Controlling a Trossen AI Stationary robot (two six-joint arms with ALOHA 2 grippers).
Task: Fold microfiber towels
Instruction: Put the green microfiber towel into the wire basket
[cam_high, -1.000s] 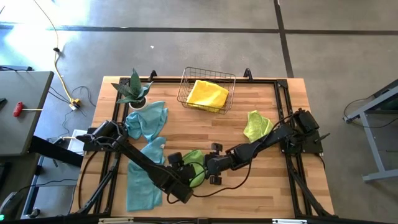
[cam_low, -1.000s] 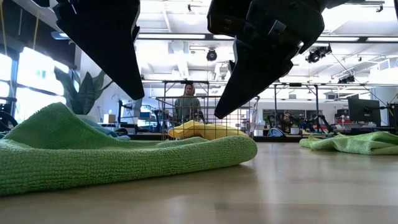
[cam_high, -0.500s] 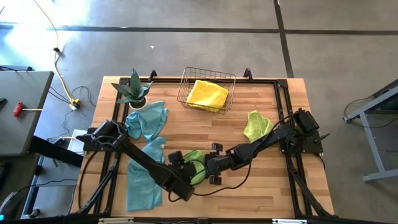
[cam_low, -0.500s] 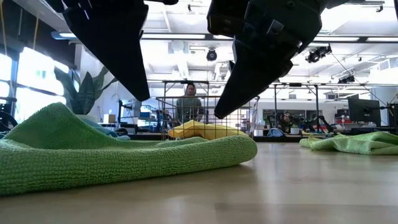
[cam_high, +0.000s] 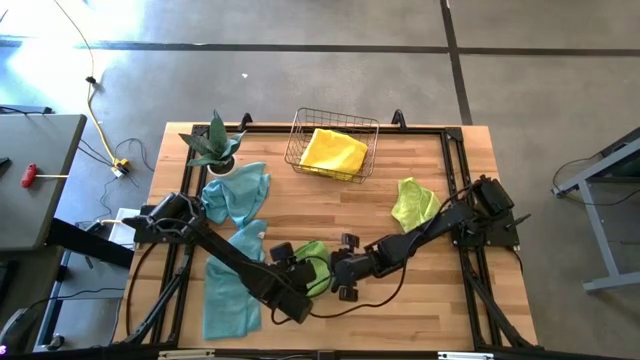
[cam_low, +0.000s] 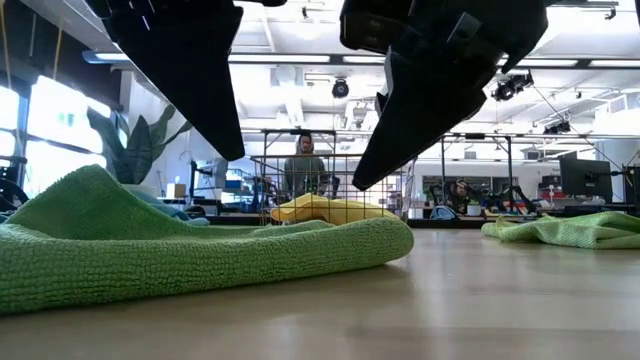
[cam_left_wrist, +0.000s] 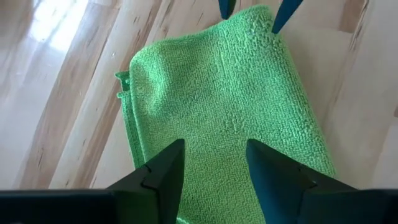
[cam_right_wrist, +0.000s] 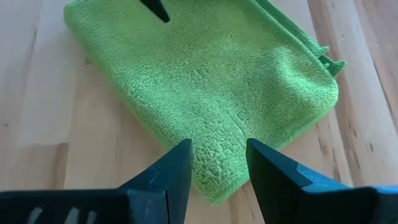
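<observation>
Left pincer (cam_left_wrist: 211, 163) and right pincer (cam_right_wrist: 219, 163): dark tapered fingers parted, holding nothing, poised from opposite sides above a folded lime-green towel (cam_left_wrist: 230, 106). Nubby looped pile, rounded fold edges, lying flat on the pale planked bench (cam_right_wrist: 37, 93).

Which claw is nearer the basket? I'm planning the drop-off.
Right. The right claw hangs over the folded green towel, on the side nearer the basket; the left claw is farther.

Green towel (cam_left_wrist: 230, 106) nubby matt cloth; table (cam_right_wrist: 37, 93) smooth pale wood.
</observation>
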